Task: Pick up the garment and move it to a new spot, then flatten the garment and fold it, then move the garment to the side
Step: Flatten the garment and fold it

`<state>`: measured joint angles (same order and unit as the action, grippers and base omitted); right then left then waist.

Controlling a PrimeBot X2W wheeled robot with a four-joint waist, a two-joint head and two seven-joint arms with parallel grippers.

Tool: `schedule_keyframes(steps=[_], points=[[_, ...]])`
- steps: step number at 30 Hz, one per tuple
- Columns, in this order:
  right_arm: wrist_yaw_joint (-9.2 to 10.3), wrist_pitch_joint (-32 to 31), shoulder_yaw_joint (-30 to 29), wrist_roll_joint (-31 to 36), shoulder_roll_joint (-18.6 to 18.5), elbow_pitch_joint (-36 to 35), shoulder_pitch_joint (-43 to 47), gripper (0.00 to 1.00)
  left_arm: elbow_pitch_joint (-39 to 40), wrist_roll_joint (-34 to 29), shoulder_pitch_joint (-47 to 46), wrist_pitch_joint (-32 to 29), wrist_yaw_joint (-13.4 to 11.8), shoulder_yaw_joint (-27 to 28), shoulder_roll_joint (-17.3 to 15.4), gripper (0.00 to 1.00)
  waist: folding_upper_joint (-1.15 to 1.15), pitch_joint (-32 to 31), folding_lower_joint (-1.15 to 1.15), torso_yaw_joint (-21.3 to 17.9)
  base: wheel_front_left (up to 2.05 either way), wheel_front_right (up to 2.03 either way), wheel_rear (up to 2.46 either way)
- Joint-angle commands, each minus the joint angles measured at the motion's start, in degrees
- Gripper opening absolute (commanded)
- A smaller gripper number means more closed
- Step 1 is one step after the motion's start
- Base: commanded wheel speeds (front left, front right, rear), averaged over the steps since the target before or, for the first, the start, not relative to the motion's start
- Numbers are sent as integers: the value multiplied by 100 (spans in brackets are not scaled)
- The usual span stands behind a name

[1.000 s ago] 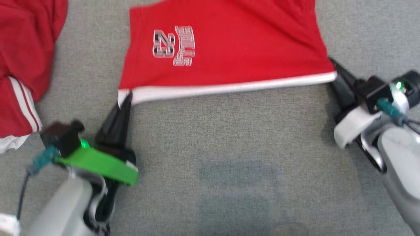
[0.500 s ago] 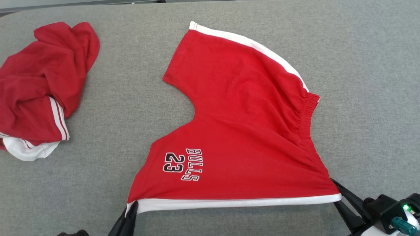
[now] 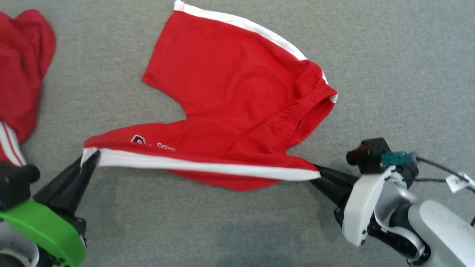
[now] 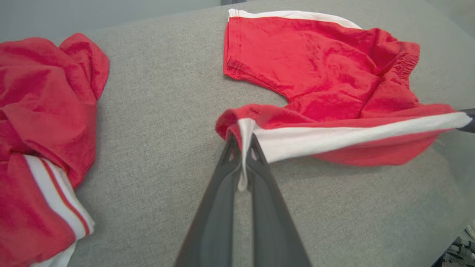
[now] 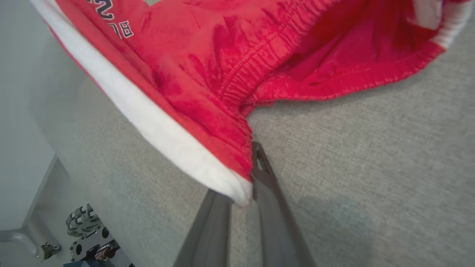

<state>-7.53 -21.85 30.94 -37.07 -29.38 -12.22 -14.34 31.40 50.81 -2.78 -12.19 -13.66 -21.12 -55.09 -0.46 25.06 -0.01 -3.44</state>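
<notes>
Grey cloth covers the surface [image 3: 389, 55] before us, and our garment, the red shorts [image 3: 230, 81], lies near its middle in the head view. The far leg rests flat, its far white stripe [image 3: 241, 24] curving along the upper edge, and the elastic waistband [image 3: 308, 107] bunches toward our right. The near side is raised off the surface and drawn taut between our arms. Its near white stripe [image 3: 200, 167] runs in a line from one tool to the other, with a bit of black lettering [image 3: 138, 139] just above it. Our left tool [image 3: 91, 157] is clamped tight on the stripe's left end; in the left wrist view white cloth hangs between its fingers [image 4: 219, 207]. Our right tool [image 3: 318, 177] pinches the right end, jaws narrow, where stripe meets waistband. A second red garment [image 3: 22, 74] lies crumpled at the far left, well apart from the shorts.
</notes>
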Motion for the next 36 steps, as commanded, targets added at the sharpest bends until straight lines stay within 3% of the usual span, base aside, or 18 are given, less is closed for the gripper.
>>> schedule_keyframes(steps=[1,3,7,11,16,21,27,36], points=[[8,-118,101,-266,3,151,-318,0,23,49,-364,-307,101,8,-169,0,46,594,1,-634,0,0,0],[7,-265,209,-657,27,319,-672,0,48,93,-898,-784,255,-13,-325,0,46,630,1,-705,0,0,0],[7,-640,232,-1442,-145,308,-1066,0,-46,291,-1988,-1655,481,-117,-272,0,46,687,1,-834,0,0,0],[6,-1187,181,-1982,-471,-119,-1127,0,-201,463,-2851,-2363,552,-247,-147,0,46,784,1,-1027,0,0,0],[4,-1601,-78,-2498,-550,-606,-1028,0,-309,477,-3488,-2808,601,-314,-76,0,46,860,1,-1185,0,0,0],[4,-1932,-460,-2816,-358,-792,-1114,0,-385,384,-4161,-3277,698,-420,-43,0,46,928,1,-1248,0,0,0],[3,-2385,-775,-2956,-3,-516,-1361,0,-831,58,-5145,-3968,954,-817,177,0,46,1119,1,-1196,0,0,0],[3,-2875,-1027,-2759,715,163,-2124,0,-2309,-468,-6717,-4487,1393,-1441,1119,0,46,1509,1,-1241,0,0,0]])
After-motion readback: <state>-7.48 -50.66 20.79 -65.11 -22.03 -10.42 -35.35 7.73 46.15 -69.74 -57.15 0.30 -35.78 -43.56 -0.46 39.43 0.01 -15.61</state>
